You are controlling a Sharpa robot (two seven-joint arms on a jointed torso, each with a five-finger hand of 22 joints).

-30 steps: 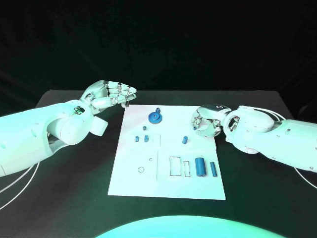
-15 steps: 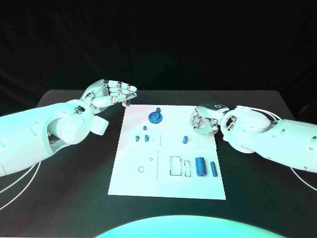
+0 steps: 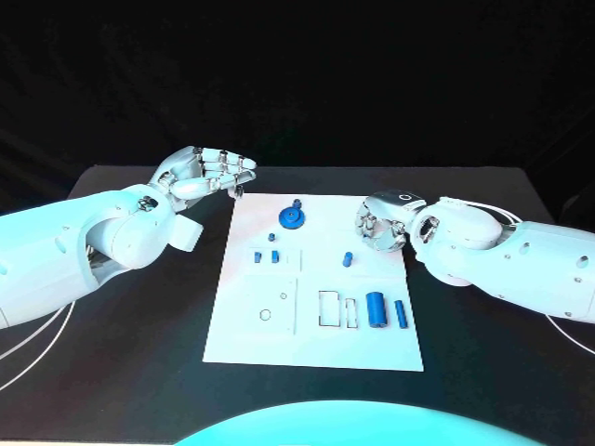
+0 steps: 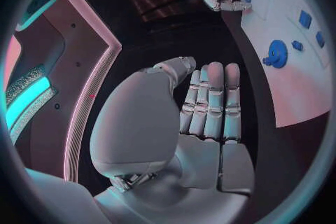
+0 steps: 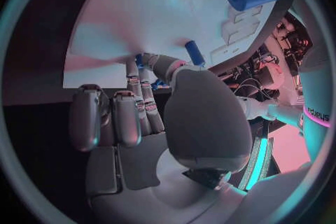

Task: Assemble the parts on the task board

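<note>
Right hand (image 3: 382, 228) shifted slightly left over task board (image 3: 311, 344) right edge, fingers closed, empty; left hand (image 3: 206, 175) unmoved, fingers curled, empty.

The head camera looks down on the task board (image 3: 311, 316) from the robot's side. Each wrist camera sits close behind its own hand, facing that board (image 4: 294, 78) (image 5: 140, 28), which all three views share.

White task board (image 3: 251, 325) on black table (image 3: 137, 325)

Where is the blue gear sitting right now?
In the head view, the blue gear lies near the task board's far edge, left of centre, between the left hand and right hand.
</note>
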